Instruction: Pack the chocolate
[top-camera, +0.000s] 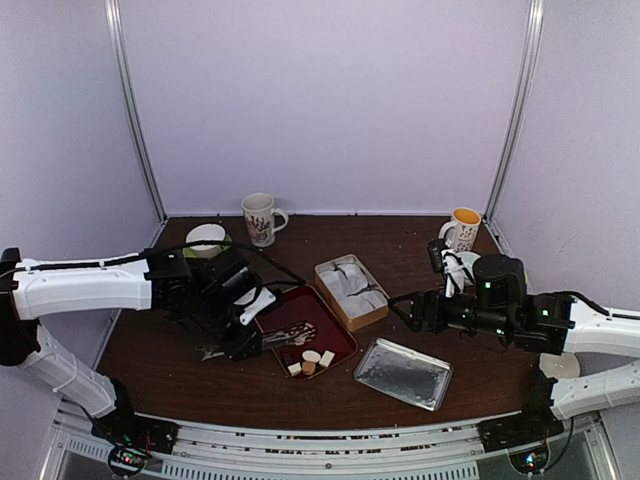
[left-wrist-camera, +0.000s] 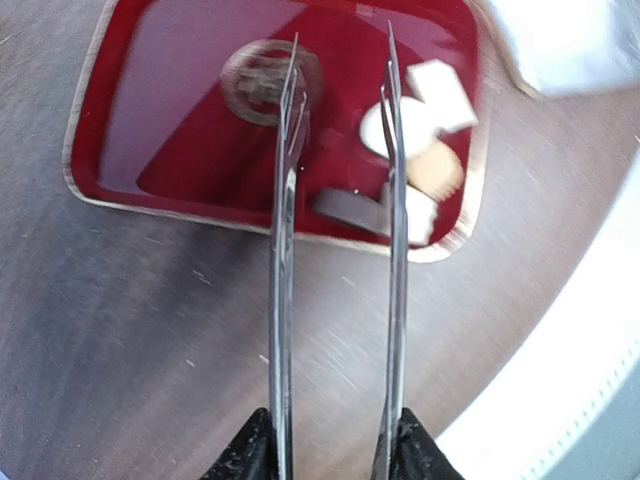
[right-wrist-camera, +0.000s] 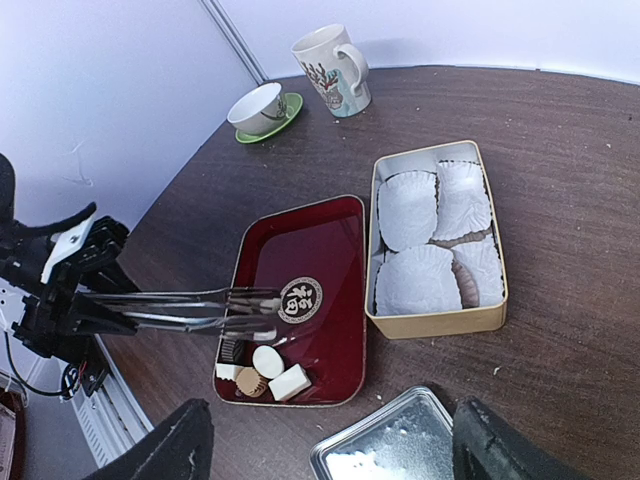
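Left claw (left-wrist-camera: 335, 447) is clamped part-way on the tweezers (left-wrist-camera: 283, 250), squeezing the two blades from outside. That is why the blades run nearly parallel with a gap. Nothing is pinched between the tips as far as I can see. The tips sit over the red tray (right-wrist-camera: 300, 245) near its round emblem (right-wrist-camera: 300, 298), past the pieces. I can't tell whether they touch the tray floor.

Right claw (right-wrist-camera: 335, 445) is spread wide and empty. It hangs above the tabletop (right-wrist-camera: 580, 150) near the silver lid (right-wrist-camera: 385, 455), probably parked clear.

The chocolate (right-wrist-camera: 262, 372) is bunched in the tray's near corner, none in the tin (right-wrist-camera: 440, 325) yet. The tin sits just beside the tray, lid off, white paper liners (right-wrist-camera: 410, 210) ready for pieces.

The pieces are stubby, with mostly no real long axis. The white block lies lengthwise along the tray's near short wall, and the cluster strings out the same way. The tweezers point across it, from the left claw toward the tin.
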